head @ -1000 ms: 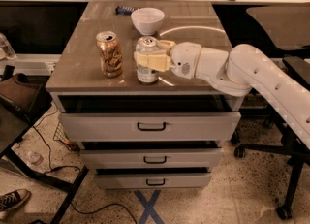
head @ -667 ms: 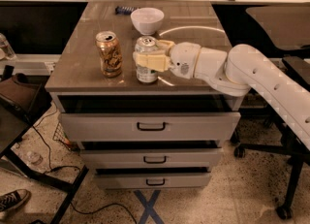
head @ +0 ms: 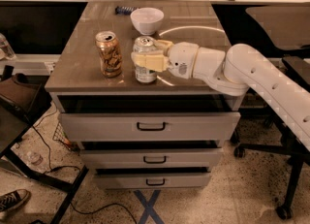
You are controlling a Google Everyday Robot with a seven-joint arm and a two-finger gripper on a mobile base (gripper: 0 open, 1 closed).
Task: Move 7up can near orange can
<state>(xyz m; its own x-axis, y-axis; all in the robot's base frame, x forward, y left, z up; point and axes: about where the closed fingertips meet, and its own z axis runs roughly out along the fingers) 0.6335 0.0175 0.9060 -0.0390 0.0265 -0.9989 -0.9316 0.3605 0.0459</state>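
7up can [head: 145, 75]: standing upright just to the right of the orange can [head: 109, 54], with a narrow gap showing between them. Its base is seemingly resting on the drawer cabinet's top [head: 82, 68].
Why it is sitting there: the task is asking for nearness, not contact, so I am judging this spot to be the goal or very close to it.
Gripper [head: 147, 56]: reaching in from the right of the orange can. Its pale fingers [head: 145, 61] are releasing the 7up can's middle, one crossing the front and the other lying behind. They are opening wider than the can and gripping nothing.
Why it is opening so: a release at mid-body is likely leaving the slim can standing, and leaving the orange can undisturbed.
Orange can: standing upright, with nothing touching it.
White bowl [head: 147, 20]: sitting behind and to the right of the orange can, apart from both cans.
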